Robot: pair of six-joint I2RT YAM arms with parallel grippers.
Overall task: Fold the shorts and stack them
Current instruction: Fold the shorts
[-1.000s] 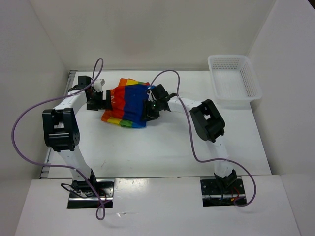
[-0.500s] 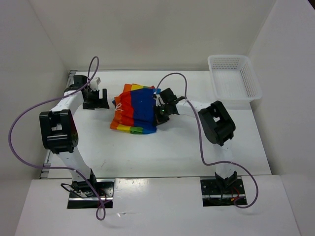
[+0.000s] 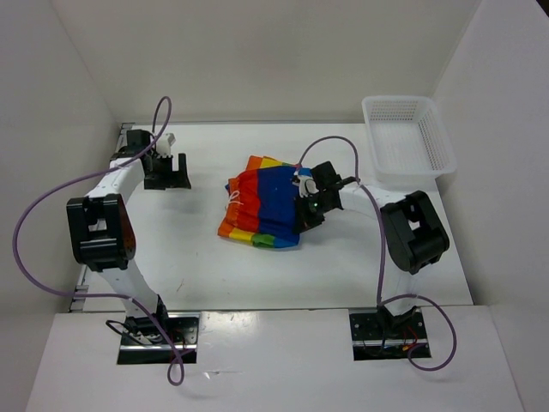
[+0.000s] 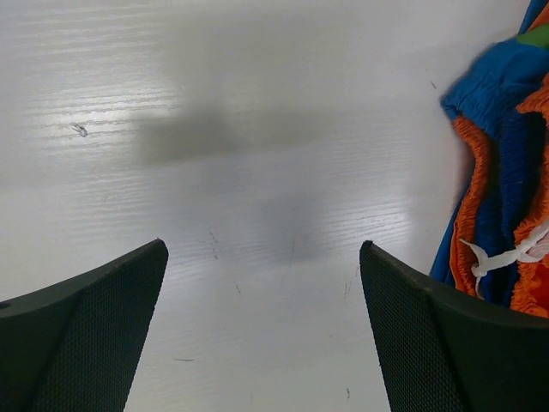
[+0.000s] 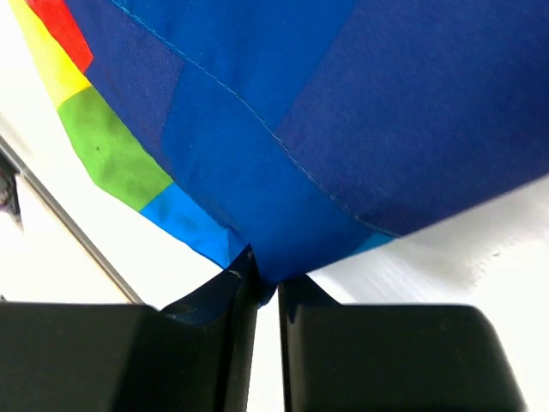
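The rainbow-striped shorts (image 3: 262, 204) lie bunched in the middle of the table, blue panel up, white drawstring at their left edge. My right gripper (image 3: 306, 211) is at their right edge, shut on a pinch of blue cloth (image 5: 283, 249) between its fingers. In the right wrist view the blue, green and yellow stripes of the shorts (image 5: 343, 112) hang just ahead of the jaws. My left gripper (image 3: 165, 172) is open at the far left of the table, apart from the cloth. The left wrist view shows its two fingers wide over bare table, with the shorts (image 4: 502, 172) at the right edge.
A white mesh basket (image 3: 408, 139) stands at the back right corner. White walls close in the table at the back and both sides. Purple cables loop from both arms.
My right gripper has dragged the shorts to the right and slightly nearer, away from the left gripper. The left gripper let go earlier and has barely moved since, staying open.
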